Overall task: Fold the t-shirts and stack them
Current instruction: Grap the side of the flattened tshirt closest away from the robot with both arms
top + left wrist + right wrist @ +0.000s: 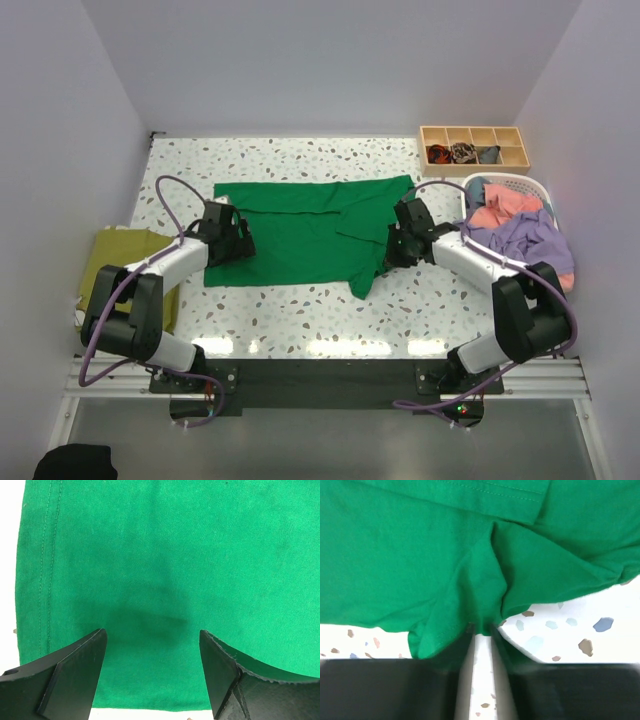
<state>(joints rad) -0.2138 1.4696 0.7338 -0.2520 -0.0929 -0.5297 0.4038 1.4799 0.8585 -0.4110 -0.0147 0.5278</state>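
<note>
Pinching a bunched fold of the green t-shirt [420, 555], the right gripper [481, 630] stood nearly closed; the left gripper [152, 640] (jaws wide) hovered over it.

Speckled terrazzo table [300, 305] enclosed by plain pale lavender walls [330, 60].
</note>
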